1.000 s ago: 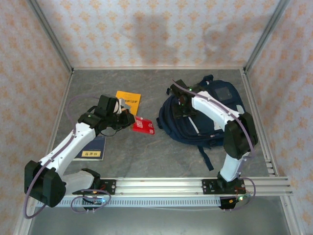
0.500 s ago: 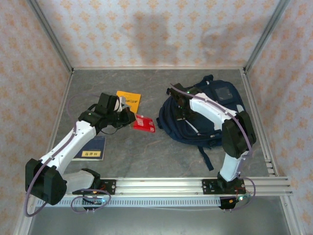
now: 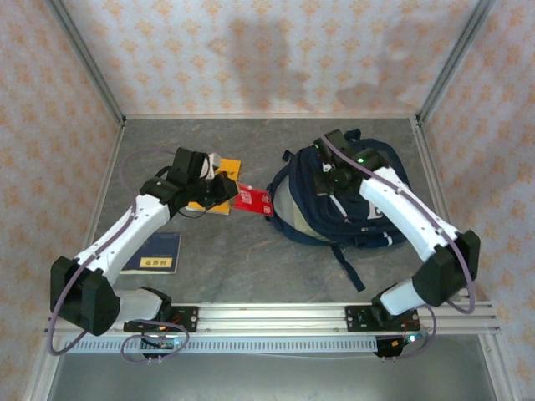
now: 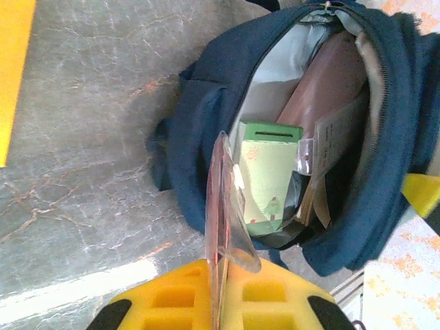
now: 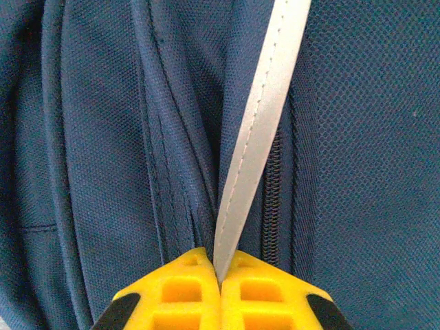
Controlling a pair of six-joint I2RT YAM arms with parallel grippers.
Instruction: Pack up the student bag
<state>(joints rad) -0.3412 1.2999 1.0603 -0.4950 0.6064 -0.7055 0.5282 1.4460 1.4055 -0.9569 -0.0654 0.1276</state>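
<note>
The student bag (image 3: pixel 308 220), large and navy, lies at the right of the table with its mouth facing left. In the left wrist view the student bag (image 4: pixel 199 130) gapes open, with a green box (image 4: pixel 265 175) and a brown book (image 4: pixel 322 82) inside. My left gripper (image 3: pixel 227 192) is shut on a red packet (image 3: pixel 253 200) in clear wrap, held just left of the mouth. From the wrist, that packet (image 4: pixel 221 206) stands edge-on in my left gripper (image 4: pixel 220 267). My right gripper (image 5: pixel 220 267) is shut on the bag's grey stripe (image 5: pixel 254 137), on top of the bag (image 3: pixel 328 184).
A yellow booklet (image 3: pixel 219 182) lies partly under my left gripper. A blue book (image 3: pixel 157 252) rests near the left front. The metal rail (image 3: pixel 276 317) runs along the near edge, and patterned walls close in the table on three sides.
My left gripper has carried the red packet right and away from me, up to the bag's mouth. My right arm has lifted the stripe, and the bag's mouth now gapes wider.
</note>
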